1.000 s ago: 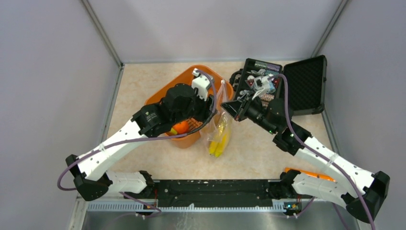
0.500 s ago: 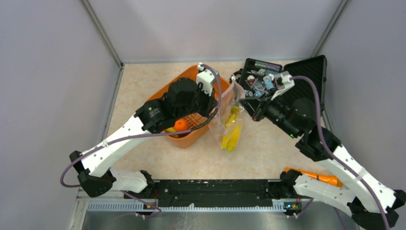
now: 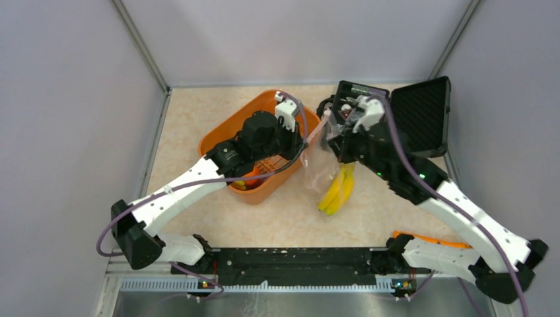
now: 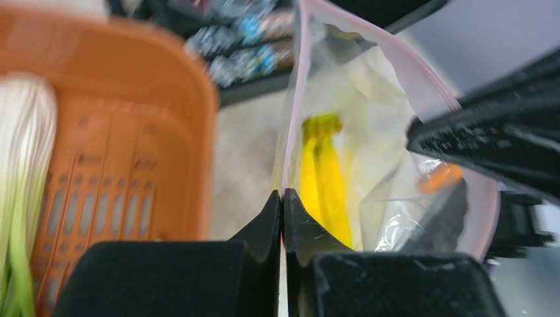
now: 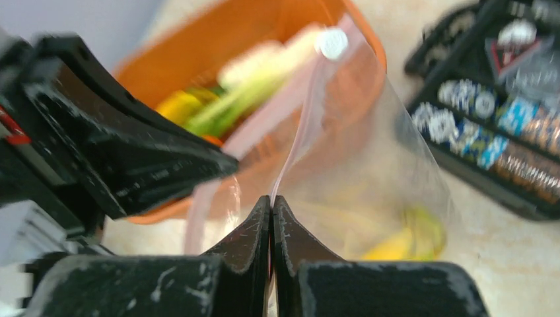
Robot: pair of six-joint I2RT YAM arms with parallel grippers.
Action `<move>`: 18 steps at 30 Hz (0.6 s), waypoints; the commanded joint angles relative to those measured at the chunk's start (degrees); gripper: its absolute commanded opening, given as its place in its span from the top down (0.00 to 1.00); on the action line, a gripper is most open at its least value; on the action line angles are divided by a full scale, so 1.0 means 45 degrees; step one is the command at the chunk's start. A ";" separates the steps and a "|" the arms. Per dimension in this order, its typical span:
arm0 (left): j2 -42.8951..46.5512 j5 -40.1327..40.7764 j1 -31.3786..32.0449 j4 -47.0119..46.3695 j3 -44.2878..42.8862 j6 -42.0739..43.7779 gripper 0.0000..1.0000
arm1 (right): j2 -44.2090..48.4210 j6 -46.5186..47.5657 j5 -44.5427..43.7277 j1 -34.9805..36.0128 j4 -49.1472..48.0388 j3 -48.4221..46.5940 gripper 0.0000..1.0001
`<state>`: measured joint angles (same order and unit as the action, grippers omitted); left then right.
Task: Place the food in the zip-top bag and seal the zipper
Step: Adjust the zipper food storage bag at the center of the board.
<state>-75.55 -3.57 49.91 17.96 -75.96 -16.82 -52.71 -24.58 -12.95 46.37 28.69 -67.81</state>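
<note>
**Top view.** A crinkly clear plastic zip-top bag point(image 3: 321, 158) hangs between the two arms. It sits over the beige table point(image 3: 191, 119), in the gap between an orange slotted plastic basket point(image 3: 221, 132) and an open black case point(image 3: 422, 112). A bunch of yellow toy bananas point(image 3: 337, 191) lies inside the bag at its lower end. Whether that end touches the table cannot be told. A slim orange piece point(image 3: 429, 239) lies on the table beside the right arm's base, well apart from the bag.

**Left wrist view.** The left fingers point(image 4: 264, 228) are clenched on the thin pinkish zipper strip point(image 4: 294, 99) at one side of the bag's mouth. From there the strip rises, loops over and runs down the far side, so the mouth stands open and unsealed. The bananas show through it.

**Right wrist view.** The right fingers point(image 5: 254, 231) are pressed together on the same strip at the opposite side of the mouth. Behind the bag, the basket holds pale green stalks point(image 5: 264, 82) and a blurred yellow piece point(image 5: 175, 105). Small trinkets point(image 5: 489, 125) fill the case to the right.
</note>
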 commanded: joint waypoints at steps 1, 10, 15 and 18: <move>-0.0255 0.0017 -0.1502 -0.0457 0.1644 -0.1329 1.00 | -0.1217 -0.0681 -0.0945 0.0072 0.0052 0.0803 1.00; 0.0229 0.1213 -0.1736 0.0521 0.0796 -0.0414 1.00 | 0.0355 -0.0640 0.0000 0.0060 -0.2784 0.1553 1.00; 0.0603 0.0888 -0.1736 0.0384 0.0601 -0.0183 1.00 | 0.0581 -0.0637 0.0122 0.0052 -0.2641 0.1312 1.00; 0.0943 0.0043 -0.1746 0.0463 0.0543 0.0143 0.42 | 0.0750 -0.0777 -0.0291 0.0050 -0.2435 0.1315 1.00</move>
<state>-74.56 -0.62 42.19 21.02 -71.24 -18.09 -50.37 -27.22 -12.95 46.37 19.68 -59.37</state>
